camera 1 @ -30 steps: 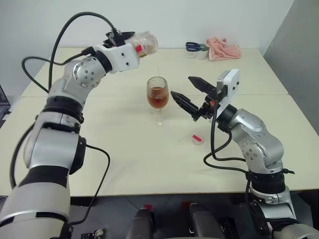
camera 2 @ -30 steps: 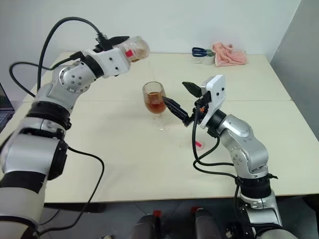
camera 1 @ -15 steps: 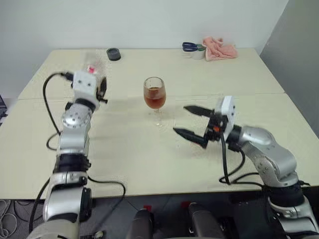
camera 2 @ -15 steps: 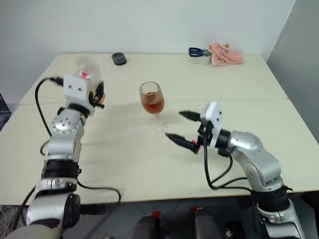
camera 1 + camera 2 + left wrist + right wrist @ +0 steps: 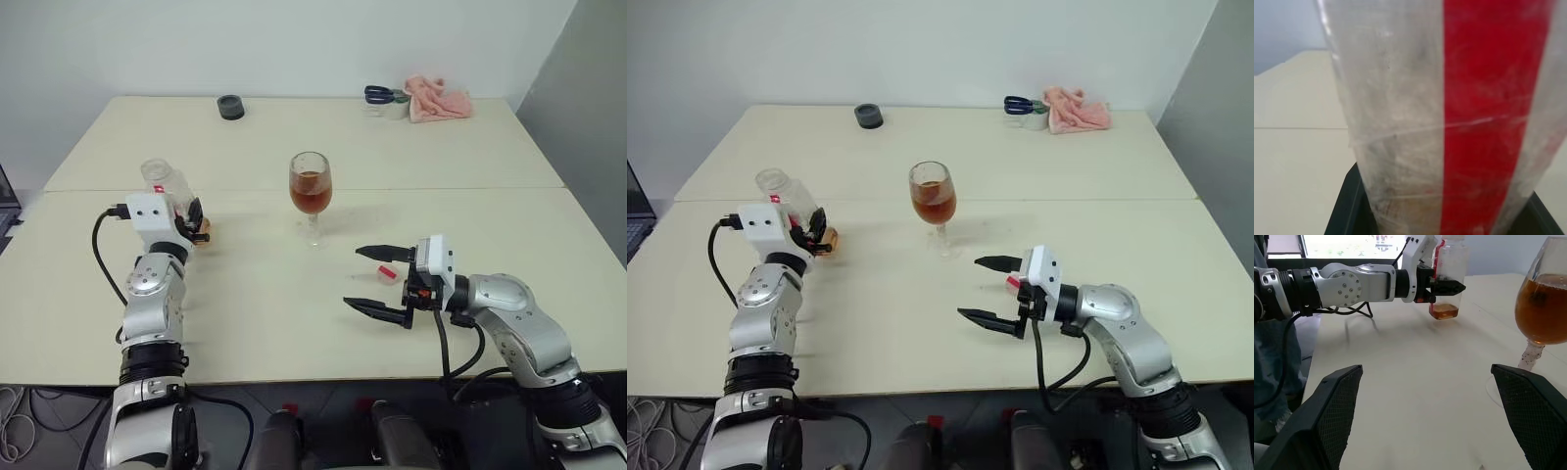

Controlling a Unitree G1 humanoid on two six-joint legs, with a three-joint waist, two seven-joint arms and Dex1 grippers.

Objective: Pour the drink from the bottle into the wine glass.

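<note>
While I'm watching the head view, the wine glass [image 5: 310,189] is standing mid-table, holding amber drink [image 5: 310,196]. The left gripper [image 5: 192,223] is clamping the upright bottle [image 5: 165,186] at table's left. In the right wrist view, a little drink is sitting in the bottle bottom; the right gripper [image 5: 376,282] fingers are staying apart, empty.

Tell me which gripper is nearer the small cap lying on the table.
Right. The right gripper hovers open beside the cap, which lies near its farther finger. The left gripper is far across the table, shut on the bottle.
</note>
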